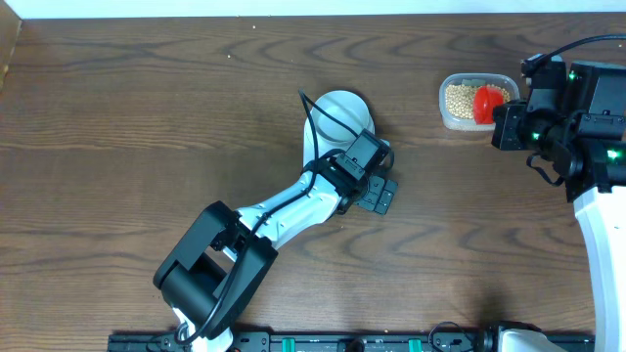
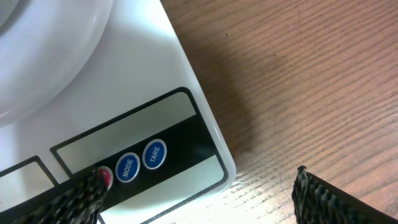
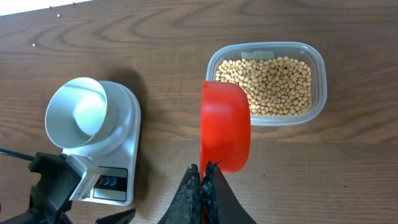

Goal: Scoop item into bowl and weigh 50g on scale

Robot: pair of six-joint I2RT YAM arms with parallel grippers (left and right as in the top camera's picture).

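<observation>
Right gripper [image 3: 202, 179] pinches a red plastic scoop [image 3: 225, 124]; small tan-yellow beans [image 3: 273, 84] fill the clear plastic tub [image 3: 319, 93] just beyond it. I see the left gripper [image 2: 199, 193] spread wide over the white rectangular scale [image 2: 168, 93], pale round bowl [image 2: 43, 50] ahead.

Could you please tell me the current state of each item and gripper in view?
bowl: empty, upright on the scale.
scale: display blank.
tub: lid off, holding beans.
scoop: held in the air above the tub; contents hidden.
left gripper: open, over the scale's buttons.
right gripper: shut on the scoop.
</observation>
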